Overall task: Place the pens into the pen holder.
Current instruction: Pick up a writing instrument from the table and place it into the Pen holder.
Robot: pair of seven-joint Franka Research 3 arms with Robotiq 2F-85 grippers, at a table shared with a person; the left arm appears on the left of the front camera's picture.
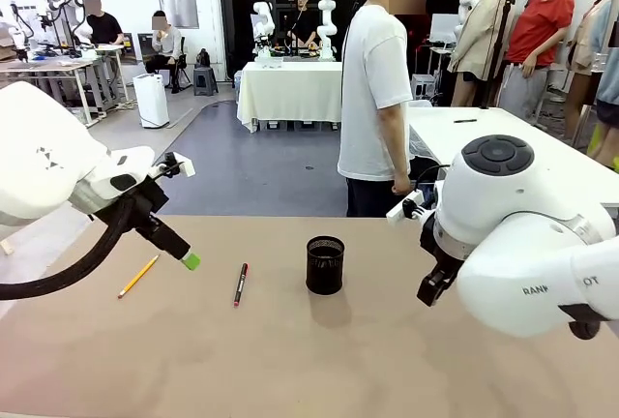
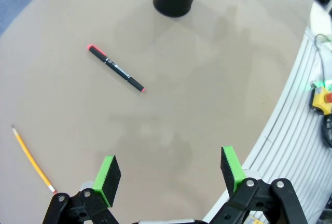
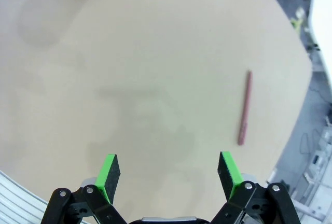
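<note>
Status: no pen is in yet, by our reading, so all three placements are left to do. The three pens lie flat on the table (image 1: 387,370). The black pen with red ends (image 1: 240,283) is left of centre in the front view, near the pen holder (image 1: 325,265) but apart from it. The yellow-orange pencil (image 1: 138,276) lies further left. The brownish-red pencil (image 3: 244,108) is at the right of the right wrist view, near the table's edge. The holder stands upright mid-frame, touching no pen. The left gripper (image 2: 168,168) is spread wide and empty, hovering above bare table with the black pen in the upper left of its view. The right gripper (image 3: 167,168) is likewise spread and empty, with the brownish-red pencil off to its right. Neither is lined up over a pen, so we judge the first pick has not begun. Limits: the holder's mouth is cut off at the top edge of both wrist views, and the mesh hides its inside in the front view. We infer it is empty only because we count three pens on the table. The right arm's bulk blocks the lower right of the front view.
</note>
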